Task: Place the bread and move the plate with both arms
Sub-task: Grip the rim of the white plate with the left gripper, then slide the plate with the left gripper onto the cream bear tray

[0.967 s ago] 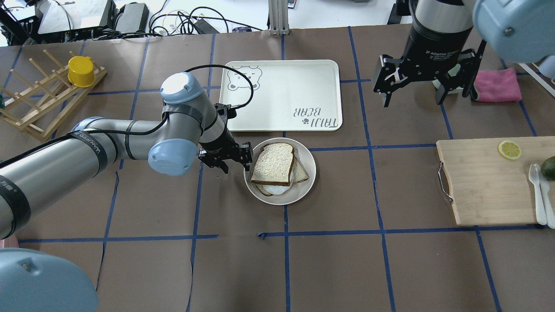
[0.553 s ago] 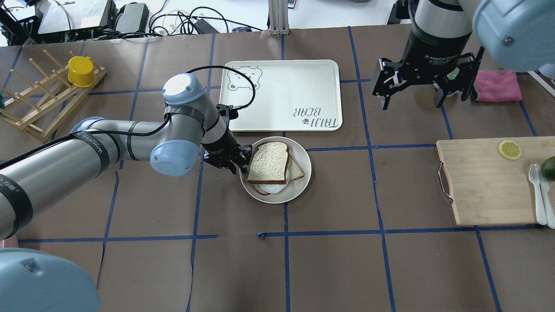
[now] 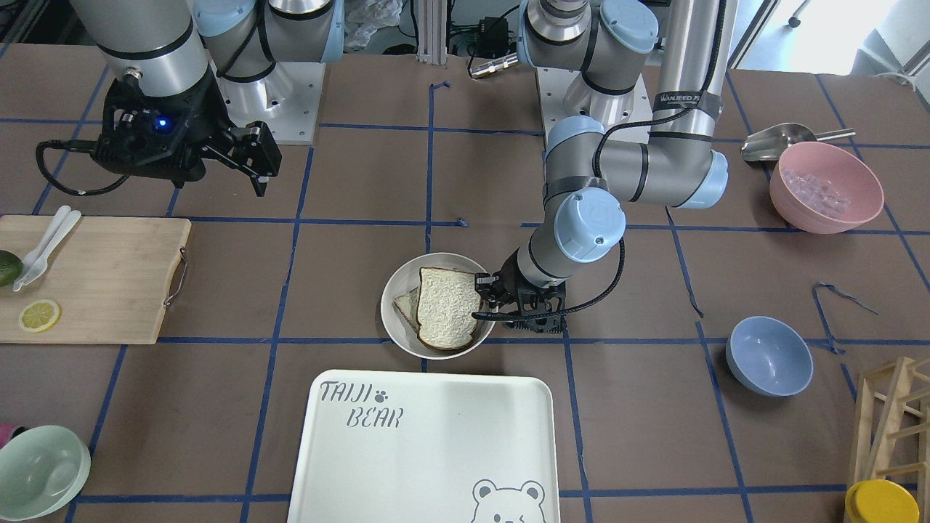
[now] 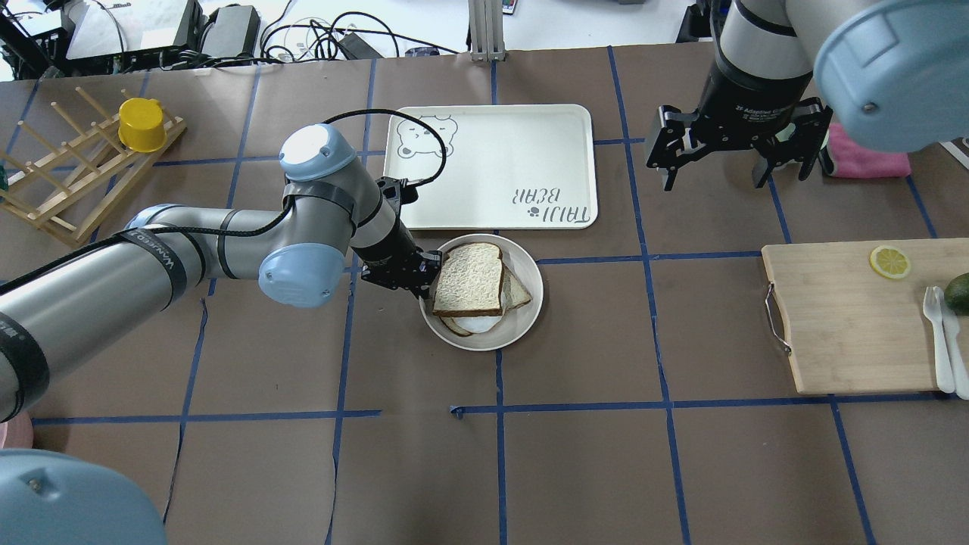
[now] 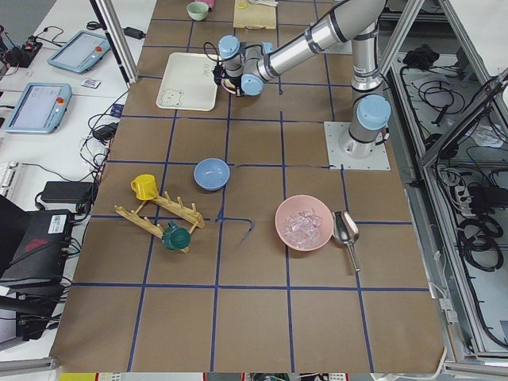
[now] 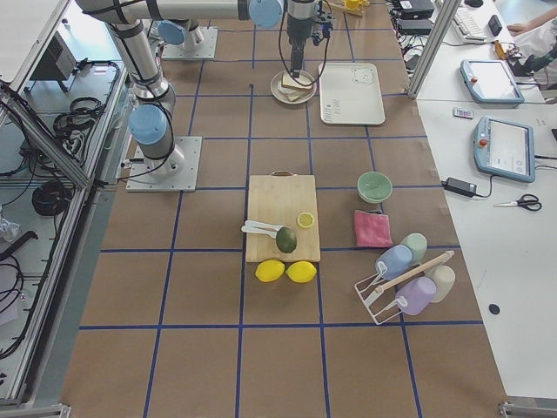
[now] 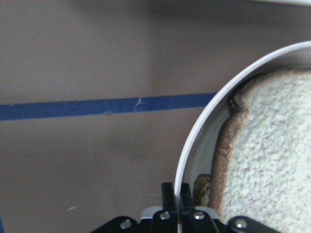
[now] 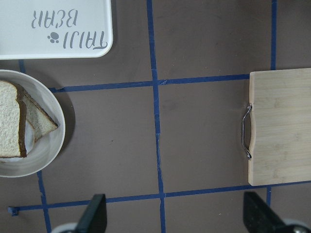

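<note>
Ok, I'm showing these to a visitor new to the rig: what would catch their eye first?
The left pincer clamped on the rim of the round plate at centre, the bread lying in it atop a second slice. Then the right pincer, open and raised at the far right, and the bear-printed tray just beyond the plate.

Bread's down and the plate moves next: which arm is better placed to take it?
Left. The left gripper is shut on the plate at its rim; the right gripper hangs open, well away from it.
</note>
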`<act>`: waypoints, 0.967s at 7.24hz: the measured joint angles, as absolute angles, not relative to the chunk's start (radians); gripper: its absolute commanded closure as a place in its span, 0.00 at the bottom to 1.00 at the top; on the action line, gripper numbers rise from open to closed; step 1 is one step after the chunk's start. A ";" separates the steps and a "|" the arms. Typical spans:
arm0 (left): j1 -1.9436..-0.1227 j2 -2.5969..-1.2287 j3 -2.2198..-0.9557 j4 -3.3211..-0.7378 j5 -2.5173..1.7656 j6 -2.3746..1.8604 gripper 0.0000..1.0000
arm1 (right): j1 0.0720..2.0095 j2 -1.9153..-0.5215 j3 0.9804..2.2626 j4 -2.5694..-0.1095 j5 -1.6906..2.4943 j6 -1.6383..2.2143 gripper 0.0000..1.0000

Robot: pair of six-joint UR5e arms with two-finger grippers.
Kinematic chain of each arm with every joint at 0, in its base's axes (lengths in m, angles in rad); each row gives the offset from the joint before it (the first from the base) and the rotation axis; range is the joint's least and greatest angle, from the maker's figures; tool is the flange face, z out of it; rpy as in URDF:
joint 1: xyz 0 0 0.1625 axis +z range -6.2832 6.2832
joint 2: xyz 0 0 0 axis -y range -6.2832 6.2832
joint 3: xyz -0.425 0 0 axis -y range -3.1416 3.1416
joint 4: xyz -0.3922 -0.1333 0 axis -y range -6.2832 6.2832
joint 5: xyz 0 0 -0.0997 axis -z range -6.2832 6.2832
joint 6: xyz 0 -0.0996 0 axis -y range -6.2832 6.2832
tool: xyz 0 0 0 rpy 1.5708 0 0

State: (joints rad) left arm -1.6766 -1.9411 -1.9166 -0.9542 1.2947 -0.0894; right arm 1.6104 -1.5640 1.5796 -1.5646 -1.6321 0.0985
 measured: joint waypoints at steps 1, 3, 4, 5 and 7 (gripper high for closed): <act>-1.659 -1.933 -1.915 -0.954 1.250 -0.101 1.00 | 1.610 -1.566 1.581 -1.565 -1.632 0.097 0.00; -1.615 -1.936 -1.874 -0.960 1.157 -0.151 1.00 | 1.608 -1.572 1.581 -1.558 -1.624 0.093 0.00; -1.607 -1.958 -1.809 -0.972 1.140 -0.177 1.00 | 1.608 -1.577 1.581 -1.553 -1.611 0.089 0.00; -1.603 -1.992 -1.726 -0.993 1.135 -0.186 1.00 | 1.608 -1.581 1.582 -1.551 -1.601 0.087 0.00; -1.602 -2.096 -1.562 -1.023 1.134 -0.190 1.00 | 1.608 -1.582 1.582 -1.549 -1.595 0.086 0.00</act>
